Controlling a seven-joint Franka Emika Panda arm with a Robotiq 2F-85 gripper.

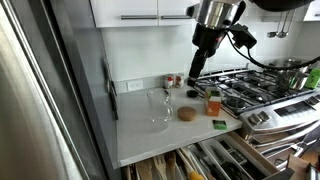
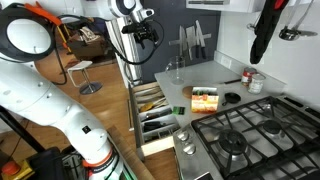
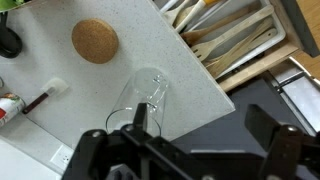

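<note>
- Here's the gripper [image 1: 195,72], hanging off the black wrist in the upper middle of an exterior view, well above the pale counter [image 1: 140,135].
- Its jaws are spread wide apart. In the wrist view the two dark fingers [image 3: 141,122] stand at the bottom of the frame with only bare space between them, so nothing is held.
- The nearest thing is the clear glass [image 1: 160,106], standing upright on the counter below and left of the gripper, around the middle of the frame.
- From the wrist view the glass [image 3: 147,93] sits at centre, just above the fingertip on the picture's left. It is not between the jaws.
- A round cork coaster [image 3: 95,41] lies in the upper left of the wrist view, apart from the glass. In an exterior view the coaster [image 1: 187,114] is just to the glass's right.
- Further right, near the stove [image 1: 255,92], there's an orange carton [image 1: 213,103].
- Below the counter edge a drawer [image 1: 200,162] stands pulled out, full of utensils. It fills the upper right of the wrist view [image 3: 235,35].
</note>
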